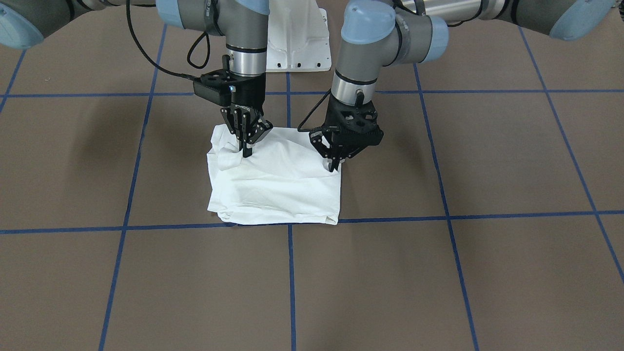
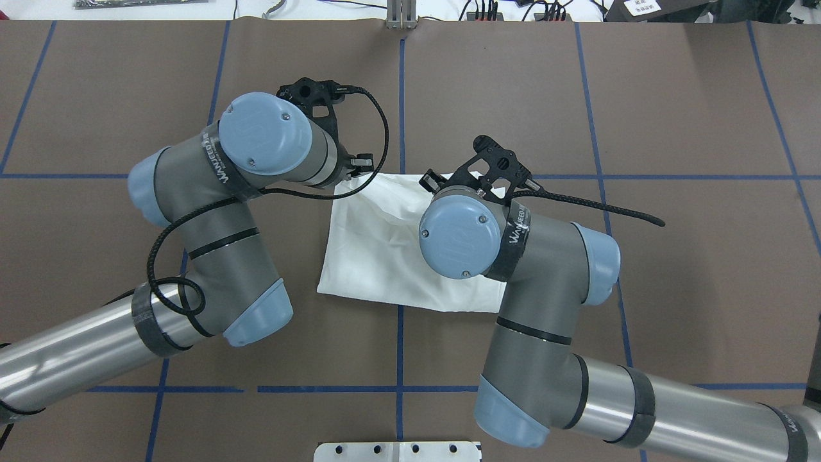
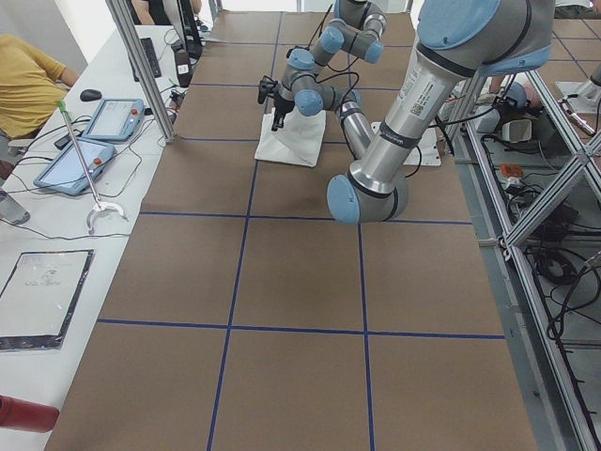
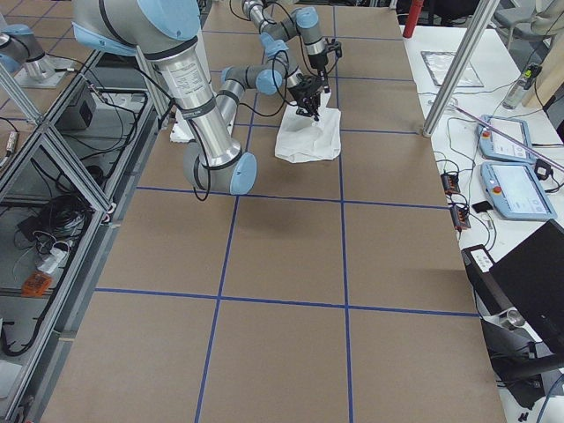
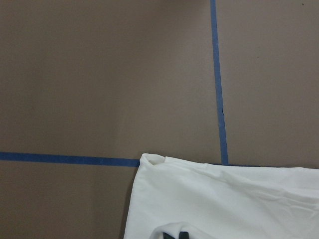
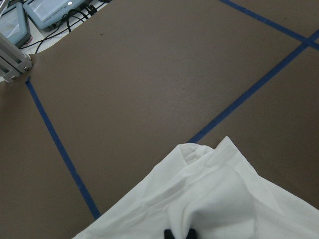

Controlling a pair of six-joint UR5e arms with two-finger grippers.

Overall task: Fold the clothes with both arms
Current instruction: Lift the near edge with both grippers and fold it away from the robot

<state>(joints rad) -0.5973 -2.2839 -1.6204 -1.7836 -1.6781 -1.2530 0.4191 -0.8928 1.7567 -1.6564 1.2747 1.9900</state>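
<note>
1. The black two-finger left tool (image 1: 335,165) is pointed straight down at the side edge of the shirt on the robot's left. Its fingers are pressed together, with a pinch of white fabric caught between them.
2. The black two-finger right tool (image 1: 247,147) is also pointed down. It is set near the opposite side of the shirt, toward the robot's edge, and its fingers are closed on a raised, bunched pleat of cloth.
3. The white cotton T-shirt (image 1: 278,187) is folded into a rough rectangle and lies on the brown paper-covered counter (image 1: 463,292). It lies under the tips of both tools, and most of its area is spread toward the operators' side of them.
4. The operators'-side edge of the T-shirt is laid along one of the blue tape lines (image 1: 291,282). The central line running away from the robot passes beneath the cloth.
5. In the left wrist view, one corner of the T-shirt (image 5: 209,199) is seen ahead of the tool, touching a tape line just beside a crossing. The dark fingertips (image 5: 183,234) are sunk in fabric at the bottom edge.
6. In the right wrist view, a rumpled corner (image 6: 209,189) is seen ahead of the dark fingertips (image 6: 171,233).
7. The grey-and-silver left arm (image 2: 211,212) and right arm (image 2: 545,269) are bent in over the T-shirt from either side. In the overhead view, part of the cloth is covered by the right arm's wrist.
8. A white metal pedestal mount (image 1: 297,39) is seen behind the arms.
</note>
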